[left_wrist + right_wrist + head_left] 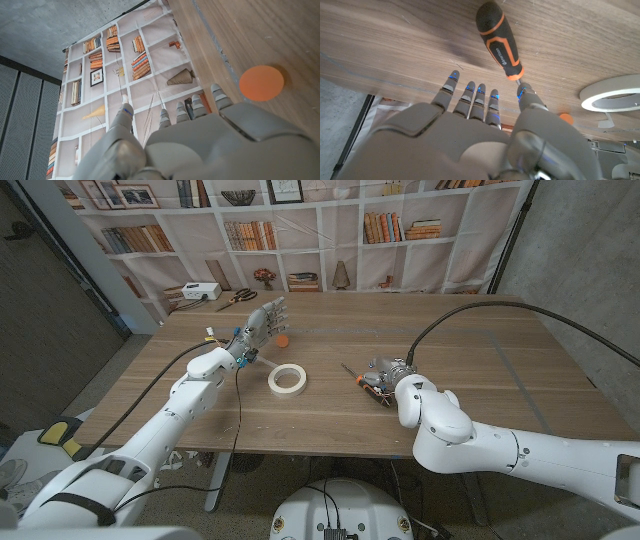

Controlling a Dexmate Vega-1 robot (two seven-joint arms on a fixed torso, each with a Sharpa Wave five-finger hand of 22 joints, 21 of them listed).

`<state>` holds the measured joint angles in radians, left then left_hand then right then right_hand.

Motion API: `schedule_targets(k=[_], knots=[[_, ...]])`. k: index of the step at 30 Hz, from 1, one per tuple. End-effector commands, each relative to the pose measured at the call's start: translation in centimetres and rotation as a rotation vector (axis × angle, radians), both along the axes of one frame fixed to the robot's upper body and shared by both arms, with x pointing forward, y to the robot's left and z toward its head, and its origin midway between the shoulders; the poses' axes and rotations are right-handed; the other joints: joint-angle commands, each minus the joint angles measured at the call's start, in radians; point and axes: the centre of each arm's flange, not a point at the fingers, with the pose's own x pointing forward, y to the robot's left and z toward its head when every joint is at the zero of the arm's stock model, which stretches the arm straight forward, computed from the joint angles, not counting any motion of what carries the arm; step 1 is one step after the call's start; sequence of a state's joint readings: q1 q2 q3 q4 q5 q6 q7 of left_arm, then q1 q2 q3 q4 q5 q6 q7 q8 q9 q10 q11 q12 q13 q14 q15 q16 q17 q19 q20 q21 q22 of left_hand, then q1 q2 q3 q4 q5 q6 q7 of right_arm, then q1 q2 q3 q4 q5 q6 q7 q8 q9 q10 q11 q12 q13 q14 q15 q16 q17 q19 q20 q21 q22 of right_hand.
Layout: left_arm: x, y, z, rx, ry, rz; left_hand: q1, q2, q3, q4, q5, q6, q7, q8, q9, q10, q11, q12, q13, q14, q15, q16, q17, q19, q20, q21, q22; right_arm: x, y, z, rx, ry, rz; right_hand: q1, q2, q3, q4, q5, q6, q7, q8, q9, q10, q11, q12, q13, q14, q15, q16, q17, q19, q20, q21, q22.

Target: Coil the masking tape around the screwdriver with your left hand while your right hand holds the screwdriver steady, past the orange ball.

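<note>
Right robot hand (485, 135) open beside flat-lying screwdriver (499, 40); shaft toward masking tape (615, 93).

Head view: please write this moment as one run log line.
left hand open, near orange ball | right hand open, beside screwdriver | masking tape untouched

From my remote seat I'm looking at a wooden table (480, 355) with a printed bookshelf backdrop (330, 230) hanging right behind it, all fake books, frames and vases. On the far left corner of the table there's a white box (200, 290) with scissors (237, 297) just beside it, black handles as far as I can tell. Bare concrete wall (590, 250) off to the right, a dark panel (45, 310) on the left, and a grey floor (120, 370) showing past the table's left edge.
</note>
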<state>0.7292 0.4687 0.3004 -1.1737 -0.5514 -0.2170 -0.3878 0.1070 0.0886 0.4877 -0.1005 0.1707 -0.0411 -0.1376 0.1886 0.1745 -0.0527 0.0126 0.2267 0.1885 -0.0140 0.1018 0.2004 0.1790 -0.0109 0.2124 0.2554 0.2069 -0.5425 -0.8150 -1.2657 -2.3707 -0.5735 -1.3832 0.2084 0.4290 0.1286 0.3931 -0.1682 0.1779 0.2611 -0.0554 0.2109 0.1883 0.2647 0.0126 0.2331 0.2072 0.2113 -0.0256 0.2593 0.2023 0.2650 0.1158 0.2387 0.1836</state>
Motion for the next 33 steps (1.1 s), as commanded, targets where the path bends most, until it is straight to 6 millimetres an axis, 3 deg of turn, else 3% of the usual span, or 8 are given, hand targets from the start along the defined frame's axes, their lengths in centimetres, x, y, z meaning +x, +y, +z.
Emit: schedule_targets(k=[1,11,21,24,25,29,33], knots=[[0.4,0.0,0.1,0.002,0.006,-0.01,-0.003,0.0,0.004,0.005,0.009,0.003,0.0,-0.003,0.003,0.001,0.001,-0.004,0.004,0.009,0.004,-0.003,0.004,0.004,0.002,0.004,0.004,0.7,0.9,-1.3,-0.056,0.018,-0.038,0.033,0.004,0.021,-0.011,0.005,0.009,0.001,0.002,0.004,0.011,-0.007,0.0,0.002,0.009,-0.01,0.003,0.0,0.016,-0.002,0.004,0.001],[0.6,-0.1,0.2,0.005,0.011,-0.016,-0.003,0.0,0.004,0.005,0.009,0.003,0.0,-0.003,0.003,0.0,0.0,-0.006,0.004,0.009,0.003,-0.004,0.004,0.004,0.002,0.004,0.004,1.2,1.4,-2.7,-0.079,0.016,-0.081,0.097,-0.012,0.037,-0.021,0.007,0.014,-0.001,0.002,0.005,0.019,-0.019,-0.003,0.002,0.027,-0.034,0.003,-0.003,0.048,-0.013,0.01,0.0],[1.0,-0.2,0.4,0.011,0.018,-0.027,-0.004,0.0,0.005,0.005,0.009,0.002,-0.001,-0.004,0.003,-0.001,0.0,-0.007,0.004,0.009,0.004,-0.005,0.004,0.004,0.002,0.003,0.005,1.6,2.1,-4.2,-0.106,-0.044,-0.126,0.11,-0.057,0.017,-0.012,0.011,0.037,0.004,0.006,0.005,0.052,-0.025,0.007,0.004,0.059,-0.047,0.011,0.0,0.071,-0.019,0.014,0.001],[1.1,-0.2,0.5,0.011,0.018,-0.028,-0.004,0.0,0.005,0.005,0.009,0.003,0.0,-0.004,0.003,-0.001,0.0,-0.007,0.005,0.009,0.004,-0.006,0.004,0.004,0.002,0.003,0.005,1.8,2.2,-4.6,-0.118,-0.056,-0.146,0.142,-0.062,0.022,-0.017,0.02,0.042,0.001,0.007,0.006,0.058,-0.036,0.007,0.004,0.071,-0.059,0.013,0.001,0.088,-0.028,0.018,0.001],[1.2,-0.2,0.6,0.01,0.019,-0.03,-0.004,0.0,0.005,0.005,0.009,0.002,0.0,-0.004,0.003,-0.001,0.001,-0.007,0.005,0.009,0.003,-0.006,0.004,0.003,0.002,0.003,0.005,1.9,2.1,-4.7,-0.118,-0.055,-0.151,0.184,-0.054,0.035,-0.021,0.028,0.044,-0.003,0.007,0.006,0.061,-0.042,0.006,0.005,0.077,-0.065,0.014,0.002,0.092,-0.033,0.017,0.002],[1.4,-0.3,0.7,0.015,0.022,-0.036,-0.004,0.0,0.005,0.005,0.009,0.002,0.001,-0.004,0.003,-0.001,0.0,-0.007,0.005,0.009,0.004,-0.006,0.004,0.003,0.002,0.003,0.005,2.4,2.1,-5.1,-0.124,-0.053,-0.159,0.219,-0.055,0.04,-0.02,0.033,0.052,-0.008,0.008,0.006,0.07,-0.053,0.008,0.005,0.087,-0.074,0.016,0.004,0.108,-0.042,0.021,0.002],[1.7,-0.3,0.7,0.017,0.025,-0.043,-0.005,0.0,0.005,0.005,0.009,0.002,0.0,-0.004,0.003,-0.001,0.001,-0.008,0.005,0.009,0.005,-0.006,0.004,0.003,0.002,0.003,0.005,3.0,2.3,-5.3,-0.141,-0.062,-0.176,0.3,-0.035,0.058,-0.019,0.04,0.061,-0.025,0.008,0.007,0.084,-0.068,0.009,0.006,0.106,-0.097,0.023,0.008,0.127,-0.063,0.024,0.003]])
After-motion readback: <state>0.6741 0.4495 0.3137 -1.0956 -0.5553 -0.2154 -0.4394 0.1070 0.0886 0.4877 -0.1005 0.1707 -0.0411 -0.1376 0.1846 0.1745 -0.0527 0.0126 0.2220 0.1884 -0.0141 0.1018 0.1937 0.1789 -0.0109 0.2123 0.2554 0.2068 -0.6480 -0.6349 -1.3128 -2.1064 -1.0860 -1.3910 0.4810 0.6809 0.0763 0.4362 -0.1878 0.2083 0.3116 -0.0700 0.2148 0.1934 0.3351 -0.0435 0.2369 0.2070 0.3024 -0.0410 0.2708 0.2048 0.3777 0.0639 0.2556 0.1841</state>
